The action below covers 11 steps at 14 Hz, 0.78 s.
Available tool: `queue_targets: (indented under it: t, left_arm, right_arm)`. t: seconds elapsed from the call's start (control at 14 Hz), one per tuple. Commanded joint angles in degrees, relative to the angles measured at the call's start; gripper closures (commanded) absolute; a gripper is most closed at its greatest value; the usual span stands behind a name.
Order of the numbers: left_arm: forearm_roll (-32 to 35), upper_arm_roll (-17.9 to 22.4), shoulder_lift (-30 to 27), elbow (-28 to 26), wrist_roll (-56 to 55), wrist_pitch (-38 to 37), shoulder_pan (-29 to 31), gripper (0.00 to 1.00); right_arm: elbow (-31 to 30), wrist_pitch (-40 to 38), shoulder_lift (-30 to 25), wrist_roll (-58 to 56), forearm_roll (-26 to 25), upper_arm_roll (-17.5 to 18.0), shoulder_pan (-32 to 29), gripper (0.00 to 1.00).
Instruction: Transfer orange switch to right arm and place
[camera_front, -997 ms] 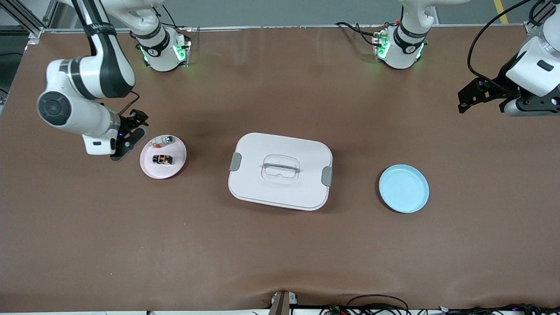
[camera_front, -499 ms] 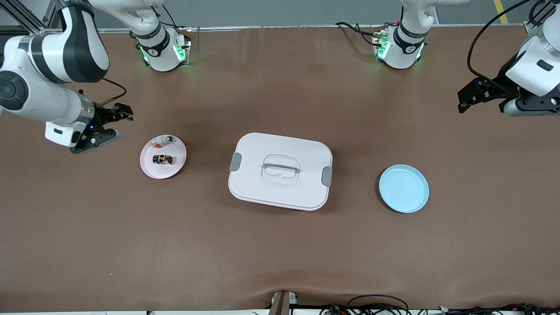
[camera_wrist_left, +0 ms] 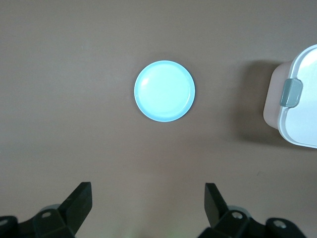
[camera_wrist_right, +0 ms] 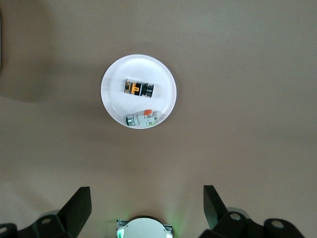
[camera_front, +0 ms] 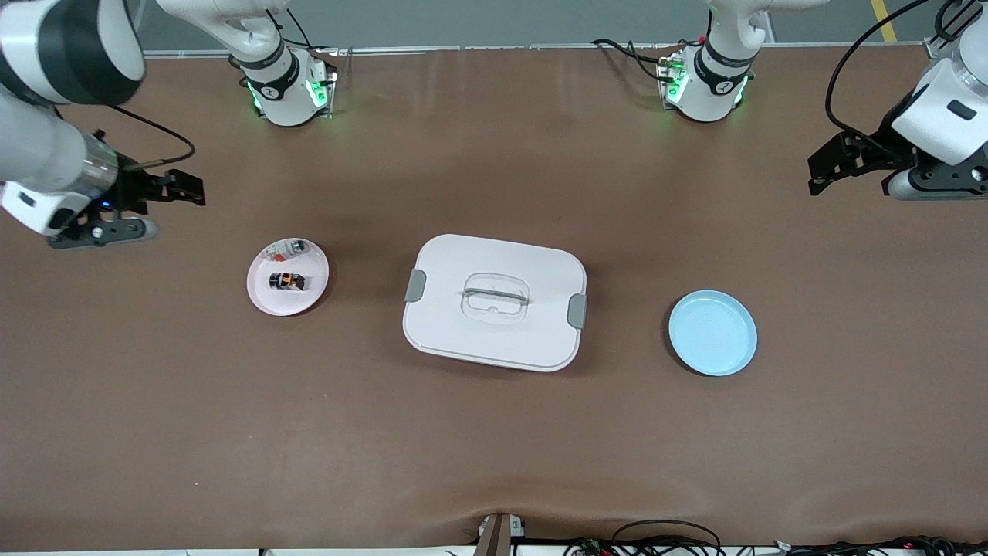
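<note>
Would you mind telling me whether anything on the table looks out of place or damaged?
Nothing stands out. The orange switch lies on the pink plate, and both the right gripper and left gripper are open, holding nothing.

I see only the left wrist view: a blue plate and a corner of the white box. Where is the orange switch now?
Observer: The orange switch lies on the pink plate, toward the right arm's end of the table.
Operator: Is it alone there?
Observer: No, a pale silvery part lies on the same plate, farther from the front camera.
Operator: And the other arm?
Observer: The right gripper is open and empty, over the table, apart from that plate.
</note>
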Motion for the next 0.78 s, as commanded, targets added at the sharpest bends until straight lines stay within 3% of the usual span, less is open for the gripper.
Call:
queue_targets:
  t: [0.0,0.28,0.57,0.71]
  left_arm:
    - [-0.68,0.22,-1.45,-1.00,1.24,-0.40,-0.16,0.00]
    - [-0.68,0.13,-1.45,-0.91,1.24,-0.40,-0.16,0.00]
    - [-0.76,0.13,-1.45,-0.91,1.24,-0.40,-0.08,0.00]
    - [-0.76,0.13,-1.45,-0.91,1.24,-0.31,-0.07,0.00]
  right_arm:
    - [4.99,-2.63,1.12,2.61,-0.30,0.81,-2.35,0.00]
    - [8.69,-3.43,1.48,10.25,-0.21,0.89,-2.53,0.00]
    - [20.00,-12.11,5.34,13.79,-0.21,0.98,-2.18,0.00]
    - [22.23,-12.31,5.43,13.52,0.14,1.42,-1.92,0.00]
